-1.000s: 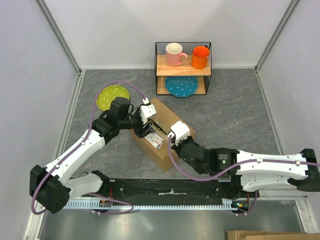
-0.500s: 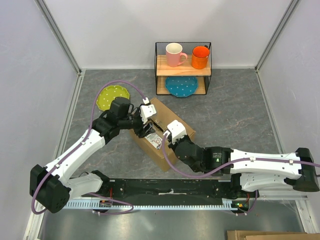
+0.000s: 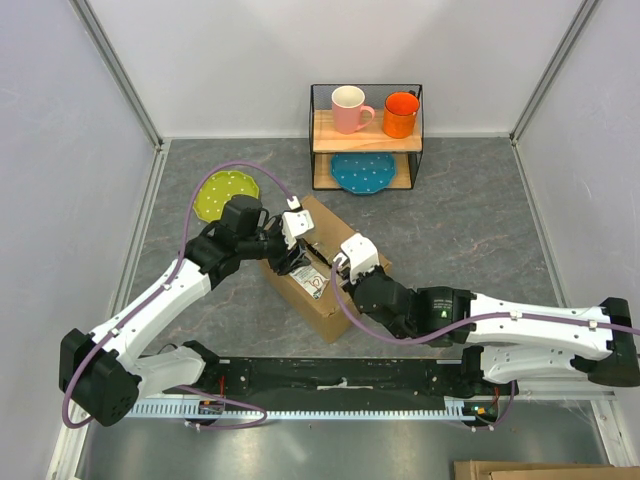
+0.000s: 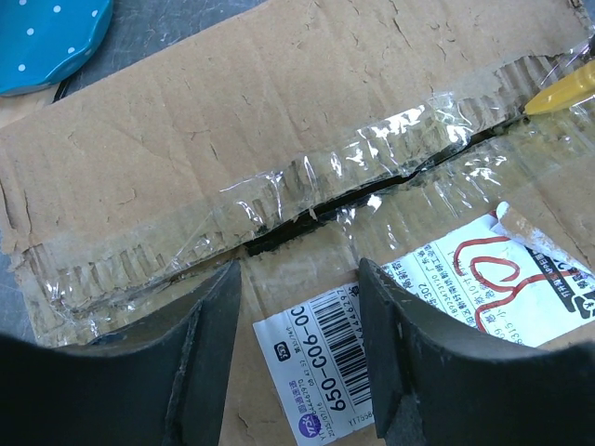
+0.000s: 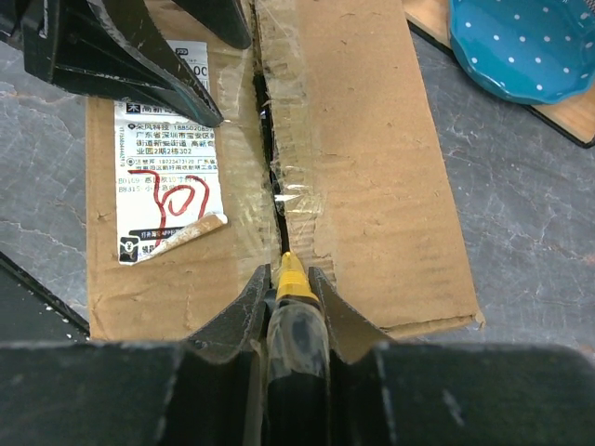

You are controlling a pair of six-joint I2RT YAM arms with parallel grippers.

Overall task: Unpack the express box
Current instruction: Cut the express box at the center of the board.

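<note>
Grey stone-look table, seen from above: the box lies aslant directly under both grippers, with a rack well beyond them. The left arm bends in from the side, its left gripper tipped down over the box top. The right arm stretches low across the front, its right gripper at the near edge.

Left wrist: the jaws stand apart with nothing between them. Beneath them is the label; just beyond runs the taped seam, partly split into a dark slit. This pose looks meant to steady the box.

Right wrist: the right gripper is clamped narrow on a pen, aimed forward. Its yellow tip sits in the near end of the seam, which runs straight ahead, likely so it can slit the tape. Farther ahead, the left fingers rest at the label's far end, beside the seam.
</note>
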